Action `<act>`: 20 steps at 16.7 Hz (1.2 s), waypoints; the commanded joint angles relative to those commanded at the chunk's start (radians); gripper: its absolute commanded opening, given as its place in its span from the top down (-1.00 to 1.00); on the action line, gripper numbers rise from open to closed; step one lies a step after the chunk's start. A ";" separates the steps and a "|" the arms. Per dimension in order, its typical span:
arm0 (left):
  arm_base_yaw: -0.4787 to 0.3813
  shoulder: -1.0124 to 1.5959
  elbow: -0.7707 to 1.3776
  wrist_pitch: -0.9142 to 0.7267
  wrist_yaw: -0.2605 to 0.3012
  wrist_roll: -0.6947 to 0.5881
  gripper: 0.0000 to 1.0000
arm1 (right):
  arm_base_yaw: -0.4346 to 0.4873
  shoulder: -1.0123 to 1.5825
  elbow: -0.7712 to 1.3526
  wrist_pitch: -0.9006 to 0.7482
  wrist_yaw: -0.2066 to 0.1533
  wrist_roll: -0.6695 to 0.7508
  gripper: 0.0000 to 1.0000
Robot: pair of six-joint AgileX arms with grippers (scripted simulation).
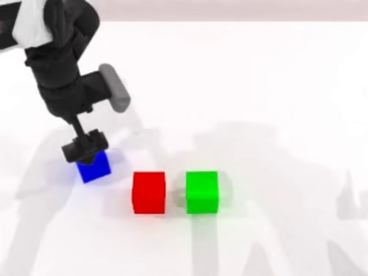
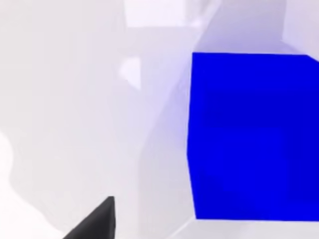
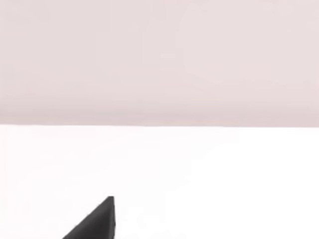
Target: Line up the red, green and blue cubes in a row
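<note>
On the left side of the white table [image 1: 276, 86], the left gripper [image 1: 86, 150] hangs directly over the blue cube [image 1: 95, 167], and it covers the far part of the cube's top. From above, I cannot tell if its fingers are open, closed, or pressing on the cube, because the black wrist body hides them. The left wrist view does not settle this either: there the blue cube [image 2: 254, 137] fills much of the picture and is very close to the camera, and only one dark fingertip [image 2: 97, 224] shows at the edge, not touching the cube.

To the right of the blue cube, with a small gap, the red cube [image 1: 149, 192] sits on the table. Just beside it, further right, is the green cube [image 1: 202, 192], with a narrow strip of table between the two. The red and green cubes stand level with each other, while the blue cube lies a little farther back and is turned slightly.

The right arm does not appear in the top view. Its wrist view shows only bare table, a pale wall behind, and one dark fingertip [image 3: 97, 224], so the state of the right gripper cannot be told.
</note>
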 joint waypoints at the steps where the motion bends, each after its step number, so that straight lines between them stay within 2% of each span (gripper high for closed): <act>1: 0.000 0.012 -0.022 0.034 0.000 0.000 -1.00 | 0.000 0.000 0.000 0.000 0.000 0.000 -1.00; 6: -0.001 0.080 -0.141 0.230 0.001 0.001 -1.00 | 0.000 0.000 0.000 0.000 0.000 0.000 -1.00; 11: -0.001 0.088 -0.153 0.245 0.001 0.001 -1.00 | 0.000 0.000 0.000 0.000 0.000 0.000 -1.00; 20: -0.001 0.088 -0.153 0.245 0.001 0.001 0.36 | 0.000 0.000 0.000 0.000 0.000 0.000 -1.00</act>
